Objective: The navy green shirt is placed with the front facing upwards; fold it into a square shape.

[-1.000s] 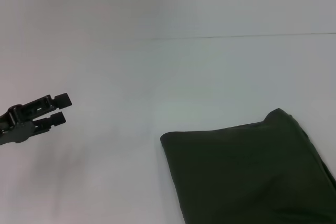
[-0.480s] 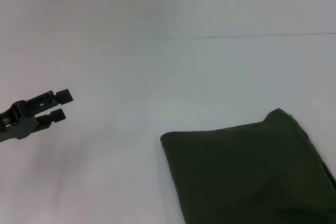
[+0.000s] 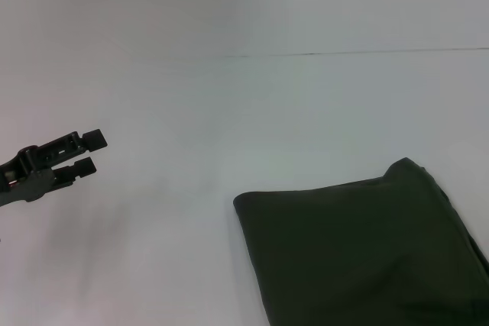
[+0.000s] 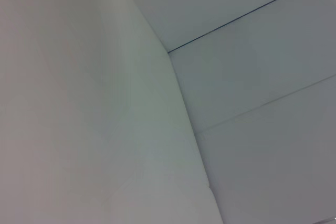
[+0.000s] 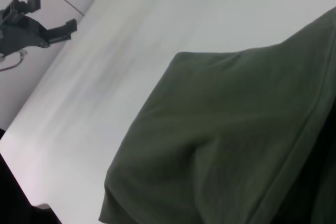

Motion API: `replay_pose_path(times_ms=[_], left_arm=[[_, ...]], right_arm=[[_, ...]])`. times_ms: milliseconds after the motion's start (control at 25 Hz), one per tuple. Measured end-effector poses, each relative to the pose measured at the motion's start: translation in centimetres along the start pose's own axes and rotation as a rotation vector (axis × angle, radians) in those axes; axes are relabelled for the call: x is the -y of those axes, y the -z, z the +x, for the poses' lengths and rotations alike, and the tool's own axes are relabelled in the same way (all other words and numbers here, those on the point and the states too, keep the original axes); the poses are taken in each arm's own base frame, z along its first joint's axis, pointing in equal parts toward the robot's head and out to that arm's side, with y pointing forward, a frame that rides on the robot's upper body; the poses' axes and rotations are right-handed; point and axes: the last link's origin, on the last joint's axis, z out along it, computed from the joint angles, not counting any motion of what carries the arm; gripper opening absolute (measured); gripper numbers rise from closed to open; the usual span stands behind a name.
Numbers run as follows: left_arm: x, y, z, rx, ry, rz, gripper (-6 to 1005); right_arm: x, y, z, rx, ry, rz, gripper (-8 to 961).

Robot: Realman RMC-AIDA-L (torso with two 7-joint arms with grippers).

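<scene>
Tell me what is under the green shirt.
The navy green shirt lies folded on the white table; only the table shows around it. Anything beneath the cloth is covered.

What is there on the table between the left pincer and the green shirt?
Nothing: in the head view only bare white table lies between the open left pincer and the folded navy green shirt.
</scene>
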Motion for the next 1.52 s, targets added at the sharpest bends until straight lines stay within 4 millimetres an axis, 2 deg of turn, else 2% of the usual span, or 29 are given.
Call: replay_pose_path(times_ms=[80, 320, 720, 840, 1080, 1360, 1520], left_arm=[[0.0, 0.0, 0.0, -0.001, -0.001, 0.0, 879], [-0.1, 0.0, 0.0, 0.0, -0.002, -0.005, 876], [-0.1, 0.1, -0.1, 0.002, -0.001, -0.008, 871], [-0.1, 0.1, -0.2, 0.003, -0.001, -0.007, 870], [-0.1, 0.1, -0.2, 0.009, -0.001, -0.009, 867], [-0.2, -0.1, -0.3, 0.031, -0.003, -0.007, 864], [-0.2, -0.2, -0.3, 0.035, 0.001, -0.007, 862]], right_arm=[[0.1, 0.0, 0.0, -0.008, 0.004, 0.009, 852], [0.3, -0.2, 0.0, -0.03, 0.007, 0.022, 668], [0.1, -0.1, -0.2, -0.024, 0.014, 0.012, 432], [-0.1, 0.4, -0.4, -0.017, 0.022, 0.001, 182], [0.1, 1.8, -0.6, -0.034, 0.025, 0.041, 30], [1.0, 1.2, 0.4, -0.112, -0.004, 0.102, 31], [0.6, 1.0, 0.2, -0.117, 0.008, 0.069, 30]])
